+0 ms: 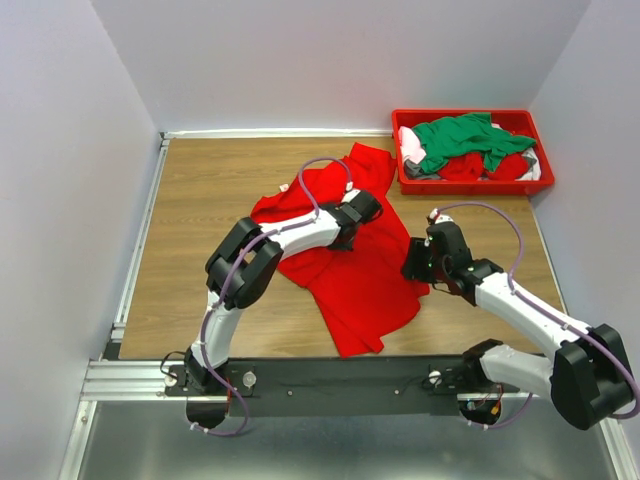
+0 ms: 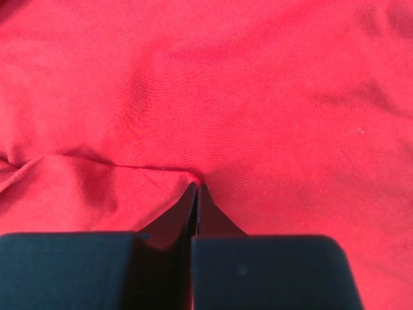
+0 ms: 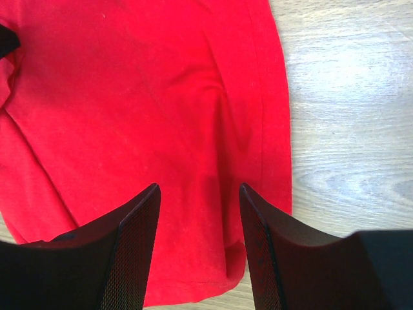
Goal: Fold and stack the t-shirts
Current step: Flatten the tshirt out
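A: Black fingers of the left gripper [image 2: 197,187] first: how do they stand?
B: Pressed together, nipping a ridge of the bright red cloth t-shirt [image 1: 350,285]; a crease runs left from the tips.
A: And that shirt?
B: Spread rumpled on the wooden table [image 1: 200,200], between the two arms.
A: Right gripper [image 3: 199,188]?
B: Jaws spread, holding nothing, above the shirt's right edge, where cloth meets bare wood.
A: Anything else?
B: A red plastic bin [image 1: 465,187] in the far right corner, a green cloth shirt [image 1: 465,135] heaped on red and white shirts [image 1: 470,168].
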Motion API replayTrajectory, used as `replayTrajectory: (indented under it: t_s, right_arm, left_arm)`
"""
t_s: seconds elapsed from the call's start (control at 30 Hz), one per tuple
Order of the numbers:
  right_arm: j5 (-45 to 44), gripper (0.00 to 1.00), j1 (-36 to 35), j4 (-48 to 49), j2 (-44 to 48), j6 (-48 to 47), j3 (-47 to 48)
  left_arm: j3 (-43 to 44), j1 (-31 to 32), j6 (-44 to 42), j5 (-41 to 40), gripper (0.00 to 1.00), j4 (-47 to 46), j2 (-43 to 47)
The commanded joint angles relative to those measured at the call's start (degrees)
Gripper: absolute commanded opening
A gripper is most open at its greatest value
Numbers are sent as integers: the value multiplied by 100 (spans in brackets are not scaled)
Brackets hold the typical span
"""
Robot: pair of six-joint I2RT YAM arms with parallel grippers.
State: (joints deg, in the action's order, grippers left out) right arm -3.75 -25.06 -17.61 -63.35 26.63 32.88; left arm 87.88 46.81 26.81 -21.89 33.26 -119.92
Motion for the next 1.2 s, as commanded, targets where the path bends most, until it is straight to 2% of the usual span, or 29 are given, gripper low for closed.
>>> replayTrajectory:
  t_s: [0.0,0.3,0.6,0.63,0.67,0.77,0.87,0.93,1.03,1.07,1.17]
  right_arm:
    - [-3,60,-17,100,-142,70,-63]
    - [75,60,-17,82,-766,176,34]
    - [296,59,-17,29,-1705,263,183]
    - [261,55,-17,12,-1768,281,209]
    - [121,38,-17,12,-1847,290,271]
    - [-396,1,97,-6,-2128,185,560]
    - [-662,1,772,-15,-2453,88,948]
    - [-890,1,1342,-6,-2812,18,1578]
    - [-1101,1,1688,-41,-3252,-158,2746]
    - [-1154,4,1767,-59,-3497,-237,3002]
    - [-936,33,1776,-339,-3701,-448,3803]
  left_arm:
    - [195,30,44,-263,0,216,354]
    - [-86,-215,-105,-703,0,471,1804]
    - [-973,-1181,-509,-527,0,138,3386]
    - [-1096,-1304,-545,-466,0,-2,3509]
    - [-1306,-1514,-615,-378,0,-55,3763]
    - [-1808,-1902,-756,-89,0,-372,4256]
    - [-2265,-2499,-931,211,0,-662,4705]
    - [-2607,-2885,-1071,316,0,-908,5029]
    - [-2916,-3229,-1178,580,0,-1259,5302]
    - [-3099,-3396,-1265,668,0,-1330,5451]
    - [-3513,-3547,-1423,782,0,-1707,5785]
